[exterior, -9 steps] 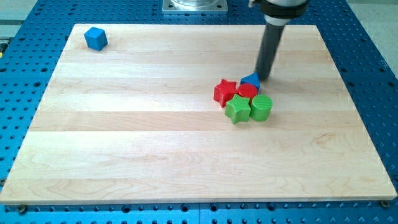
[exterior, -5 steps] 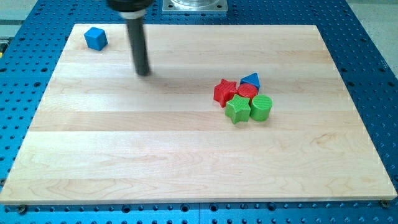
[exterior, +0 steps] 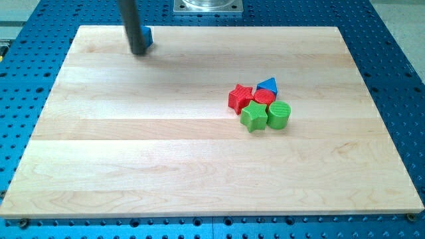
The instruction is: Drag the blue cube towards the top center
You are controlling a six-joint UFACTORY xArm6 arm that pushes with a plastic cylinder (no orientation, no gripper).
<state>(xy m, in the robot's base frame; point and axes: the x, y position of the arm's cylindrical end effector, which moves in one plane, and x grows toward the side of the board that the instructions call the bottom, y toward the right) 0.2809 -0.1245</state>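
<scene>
The blue cube (exterior: 147,37) sits near the board's top edge, left of centre, mostly hidden behind my rod. Only its right side shows. My tip (exterior: 139,51) rests on the board just at the cube's left and lower side, touching or nearly touching it. The rod rises straight up out of the view's top.
A cluster of blocks lies right of centre: a red star (exterior: 240,97), a blue triangle (exterior: 267,85), a red cylinder (exterior: 264,98), a green star (exterior: 254,116) and a green cylinder (exterior: 279,115). The wooden board (exterior: 133,166) lies on a blue perforated table. A metal mount (exterior: 207,5) is at top centre.
My tip swept from the cluster to the upper left, in front of the blue cube. The cube has moved right along the top edge from the top-left corner. The cluster has not moved.
</scene>
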